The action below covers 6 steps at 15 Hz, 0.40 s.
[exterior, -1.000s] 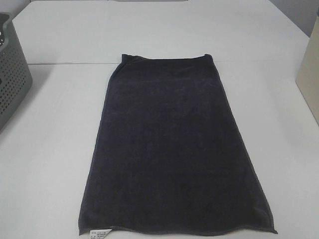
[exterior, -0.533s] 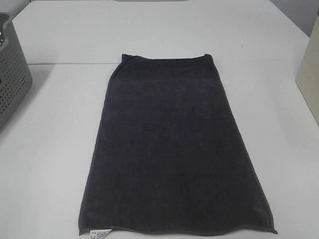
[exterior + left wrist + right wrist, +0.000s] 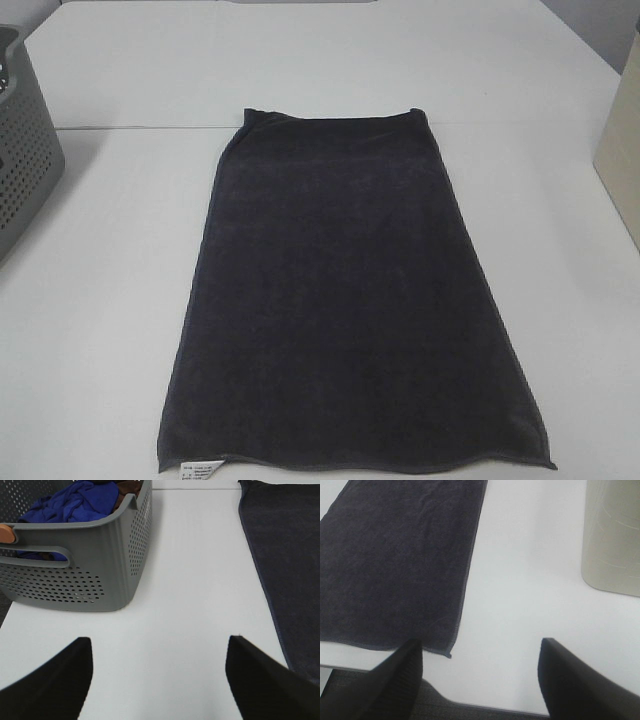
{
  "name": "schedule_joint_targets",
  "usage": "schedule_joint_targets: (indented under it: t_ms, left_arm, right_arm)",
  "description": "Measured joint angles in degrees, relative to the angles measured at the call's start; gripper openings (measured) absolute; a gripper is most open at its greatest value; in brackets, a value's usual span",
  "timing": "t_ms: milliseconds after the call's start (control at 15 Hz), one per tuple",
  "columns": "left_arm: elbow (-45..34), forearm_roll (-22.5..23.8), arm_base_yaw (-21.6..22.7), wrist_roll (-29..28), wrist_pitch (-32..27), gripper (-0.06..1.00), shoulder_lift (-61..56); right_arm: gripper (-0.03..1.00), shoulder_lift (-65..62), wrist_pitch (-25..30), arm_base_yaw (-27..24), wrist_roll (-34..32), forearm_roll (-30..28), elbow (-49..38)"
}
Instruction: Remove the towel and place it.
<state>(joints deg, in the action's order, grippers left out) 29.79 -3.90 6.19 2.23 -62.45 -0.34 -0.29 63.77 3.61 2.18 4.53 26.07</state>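
The dark charcoal towel (image 3: 345,290) lies flat and spread out in the middle of the white table (image 3: 90,300), with its small white label (image 3: 200,470) at the near left corner. It also shows in the left wrist view (image 3: 285,550) and in the right wrist view (image 3: 400,555). Neither gripper shows in the exterior view. My left gripper (image 3: 157,680) is open and empty over bare table between the basket and the towel's edge. My right gripper (image 3: 480,680) is open and empty over the table's front edge, beside the towel's near right corner.
A grey perforated basket (image 3: 22,150) stands at the left table edge; in the left wrist view the basket (image 3: 90,570) holds blue cloth (image 3: 75,505). A beige container (image 3: 620,150) stands at the right edge and shows in the right wrist view (image 3: 612,535).
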Motion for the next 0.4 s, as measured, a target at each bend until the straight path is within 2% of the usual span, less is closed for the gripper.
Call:
schedule_joint_targets:
  t_ms: [400]
  left_arm:
    - [0.0,0.0,0.0,0.0,0.0,0.7,0.0]
  right_arm:
    - [0.64,0.0,0.0,0.0,0.0,0.0,0.0]
